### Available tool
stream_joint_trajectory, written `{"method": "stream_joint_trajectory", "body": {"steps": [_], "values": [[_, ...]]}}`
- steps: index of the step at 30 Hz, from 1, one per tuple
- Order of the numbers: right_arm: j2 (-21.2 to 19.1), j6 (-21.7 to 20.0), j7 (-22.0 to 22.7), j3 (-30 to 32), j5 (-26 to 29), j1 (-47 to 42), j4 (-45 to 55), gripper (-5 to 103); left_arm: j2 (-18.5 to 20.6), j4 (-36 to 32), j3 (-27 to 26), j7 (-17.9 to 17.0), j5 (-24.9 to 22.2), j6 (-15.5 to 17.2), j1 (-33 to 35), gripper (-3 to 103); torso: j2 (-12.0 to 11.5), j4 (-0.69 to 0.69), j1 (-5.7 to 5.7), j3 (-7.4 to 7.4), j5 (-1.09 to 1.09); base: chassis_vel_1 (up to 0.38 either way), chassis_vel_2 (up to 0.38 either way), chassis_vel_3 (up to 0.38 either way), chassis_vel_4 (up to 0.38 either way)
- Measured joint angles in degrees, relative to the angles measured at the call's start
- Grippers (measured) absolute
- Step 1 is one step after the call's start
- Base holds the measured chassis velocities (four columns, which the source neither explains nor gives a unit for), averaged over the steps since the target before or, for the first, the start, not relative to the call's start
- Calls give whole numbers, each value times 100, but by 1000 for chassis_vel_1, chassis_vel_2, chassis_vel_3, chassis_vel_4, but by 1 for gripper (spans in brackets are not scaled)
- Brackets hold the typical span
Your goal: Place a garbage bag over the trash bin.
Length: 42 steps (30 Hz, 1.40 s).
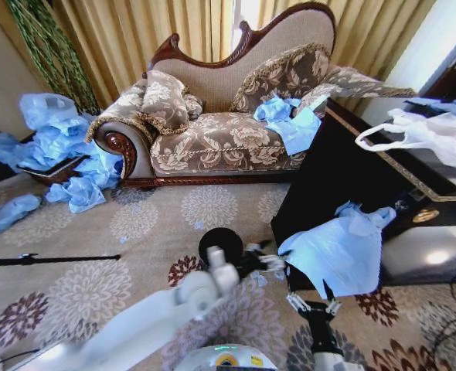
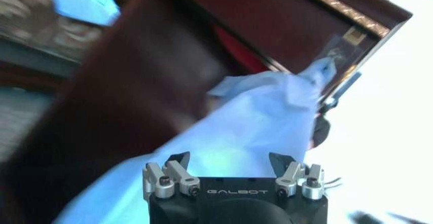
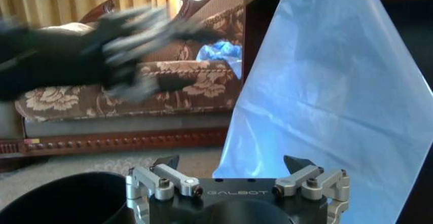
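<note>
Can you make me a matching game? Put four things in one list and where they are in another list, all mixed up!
Things:
1. trash bin
2. garbage bag
3. white plastic bag
4. heap of blue bags

Places:
a. lying on top of the dark table
b. piled beside the sofa
c. spread in front of the dark table's corner
d. standing on the carpet, black and round

Pairs: 1-d, 2-c, 3-a, 4-b
</note>
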Motion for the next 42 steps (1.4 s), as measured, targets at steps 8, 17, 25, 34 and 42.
{"method": "stream_joint_trajectory", "body": {"steps": [8, 17, 25, 34, 42], "values": [[1, -19, 46, 5, -21, 0, -83, 100, -1064, 662, 259, -318, -724, 64, -663, 81, 0, 2, 0, 0, 0, 0, 0, 0, 0], [-117, -82, 159, 29, -13, -8, -105, 100, -1092, 430, 153, -439, -1184, 237, -730, 80, 0, 2, 0, 0, -3, 0, 0, 0, 0], [-135, -109, 219, 70, -12, 6, -119, 100, -1248, 250, -38, -593, -1886, 269, -739, 80, 1, 0, -1, -1, -3, 0, 0, 0, 0], [-152, -157, 292, 89, 15, 22, -143, 100, -1797, 714, -56, -768, -2215, 327, -874, 60, 1, 1, -1, -1, -2, 0, 0, 0, 0], [-176, -162, 326, 104, 57, 34, -157, 100, -1926, 813, -54, -779, -2315, 408, -827, 27, 1, 2, -1, -1, -2, 0, 0, 0, 0]]}}
